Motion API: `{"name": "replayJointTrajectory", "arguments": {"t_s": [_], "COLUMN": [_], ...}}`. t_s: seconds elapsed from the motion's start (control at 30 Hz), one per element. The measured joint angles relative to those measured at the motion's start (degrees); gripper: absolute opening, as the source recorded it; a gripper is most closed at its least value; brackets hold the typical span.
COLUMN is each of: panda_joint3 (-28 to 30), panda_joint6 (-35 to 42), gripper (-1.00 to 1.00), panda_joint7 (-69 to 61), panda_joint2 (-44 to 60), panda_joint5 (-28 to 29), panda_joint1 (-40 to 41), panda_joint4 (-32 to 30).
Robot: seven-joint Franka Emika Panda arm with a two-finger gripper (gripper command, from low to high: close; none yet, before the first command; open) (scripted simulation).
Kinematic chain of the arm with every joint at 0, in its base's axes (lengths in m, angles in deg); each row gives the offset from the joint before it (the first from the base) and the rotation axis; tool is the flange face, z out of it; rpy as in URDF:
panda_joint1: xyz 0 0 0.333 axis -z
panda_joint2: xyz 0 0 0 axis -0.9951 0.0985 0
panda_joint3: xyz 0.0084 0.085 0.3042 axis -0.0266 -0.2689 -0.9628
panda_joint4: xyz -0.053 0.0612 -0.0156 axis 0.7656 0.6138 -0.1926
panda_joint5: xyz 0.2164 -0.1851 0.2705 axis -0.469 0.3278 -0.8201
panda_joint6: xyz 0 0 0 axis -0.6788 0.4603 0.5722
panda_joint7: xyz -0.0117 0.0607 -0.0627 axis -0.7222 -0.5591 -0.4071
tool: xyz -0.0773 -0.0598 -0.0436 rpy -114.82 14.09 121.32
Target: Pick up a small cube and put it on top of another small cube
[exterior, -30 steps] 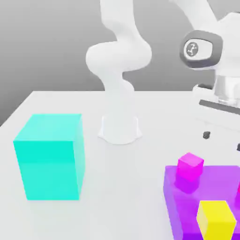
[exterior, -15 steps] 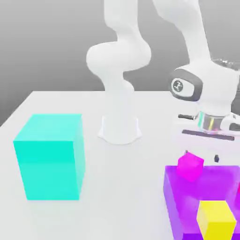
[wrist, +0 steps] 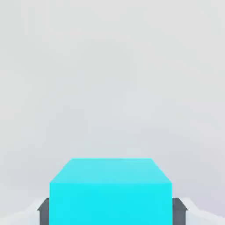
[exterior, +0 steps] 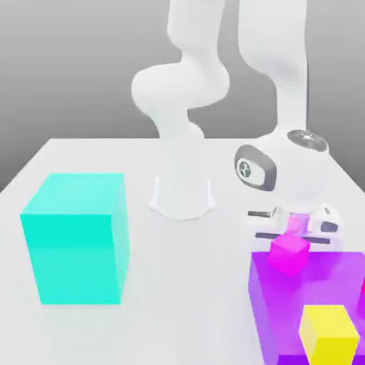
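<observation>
Magenta cube (exterior: 289, 253) sits on the far left corner of a purple block (exterior: 274, 314) at the exterior view's right, slightly tilted. The tool (exterior: 294, 232) hangs straight down just behind and above it, so close that I cannot tell from this view whether the two touch. A yellow cube (exterior: 328, 335) rests on the near part of the same purple block, apart from the magenta one.

In the hand view the tool (wrist: 110, 213) has its two dark pads (wrist: 44, 210) pressed against opposite sides of a cyan cube (wrist: 110, 193), clamped on it, with pale bench (wrist: 110, 88) stretching beyond.

A large cyan block (exterior: 75, 239) stands on the bench (exterior: 207, 256) at the exterior view's left, well apart from the tool. The arm's white base (exterior: 182, 196) stands at the far middle.
</observation>
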Motion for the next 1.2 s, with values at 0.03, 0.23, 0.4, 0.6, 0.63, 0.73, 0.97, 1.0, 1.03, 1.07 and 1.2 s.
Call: {"name": "replayJointTrajectory", "arguments": {"t_s": [0.03,0.23,0.4,0.6,0.63,0.73,0.97,1.0,1.03,1.07,1.2], "panda_joint3": [0.3,-2.8,-4.5,0.3,0.9,2.6,5.2,5.7,6.2,6.6,5.7], "panda_joint6": [-0.5,7.0,13.7,22.6,24.3,29.4,41.4,43.1,44.8,46.5,43.8], "gripper": [-1.0,-1.0,-1.0,-1.0,-1.0,-1.0,-1.0,-1.0,-1.0,-1.0,-1.0], "panda_joint7": [0.0,-2.3,0.1,-1.7,-3.7,-10.8,-28.3,-30.8,-33.2,-35.8,-42.5], "panda_joint2": [0.5,-8.8,-15.6,-15.2,-14.8,-13.2,-9.5,-8.9,-8.4,-7.9,-4.0], "panda_joint5": [0.1,-3.3,-3.2,-2.9,-3.2,-4.1,-6.0,-6.3,-6.5,-6.8,-6.0], "panda_joint1": [-0.3,1.9,-1.9,-3.7,-2.3,0.2,7.5,8.5,9.4,10.4,10.5], "panda_joint4": [0.1,-1.6,0.2,12.1,14.2,20.4,34.9,37.0,39.0,41.0,40.0]}}
